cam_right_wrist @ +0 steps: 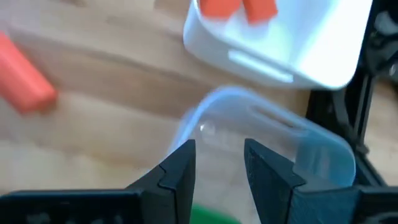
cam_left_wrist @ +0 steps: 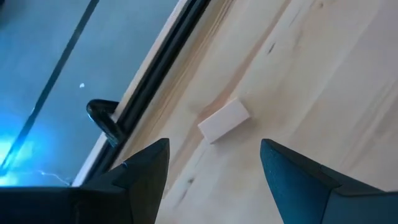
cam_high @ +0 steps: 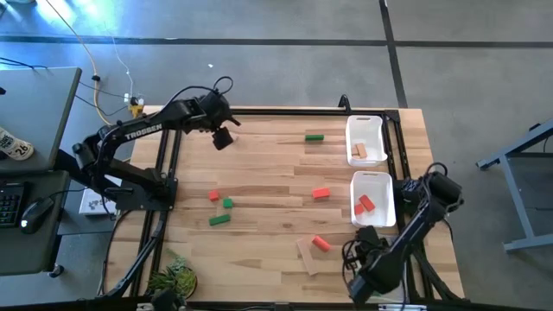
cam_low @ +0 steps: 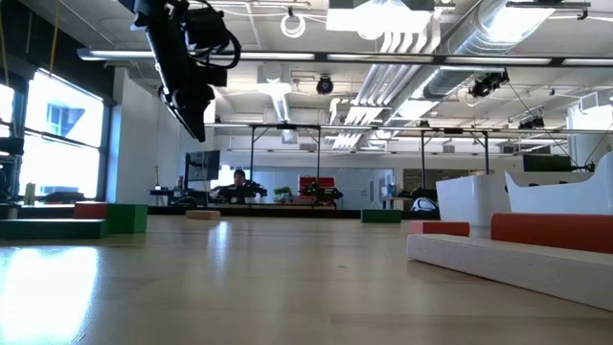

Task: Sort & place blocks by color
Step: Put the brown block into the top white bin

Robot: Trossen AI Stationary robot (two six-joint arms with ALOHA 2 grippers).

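Observation:
My left gripper (cam_high: 223, 138) is open, high above the table's far left part (cam_low: 192, 105). A tan block (cam_left_wrist: 224, 120) lies flat on the table below and ahead of its fingers. My right gripper (cam_right_wrist: 217, 155) is open near the table's near right corner (cam_high: 367, 238), over a clear tray (cam_right_wrist: 267, 134). A bit of green (cam_right_wrist: 214, 216) shows far back between its fingers; I cannot tell what it is or whether it is touched. Loose on the table are green blocks (cam_high: 314, 136) (cam_high: 227, 203) (cam_high: 219, 219) and red blocks (cam_high: 213, 196) (cam_high: 320, 193) (cam_high: 320, 243).
A white tray (cam_high: 365, 130) at the far right holds a tan block (cam_high: 358, 151). A second white tray (cam_high: 384, 186) nearer holds red blocks (cam_high: 364, 204). A flat tan piece (cam_high: 308, 257) lies beside the near red block. A black frame (cam_high: 285, 111) runs along the table's far edge.

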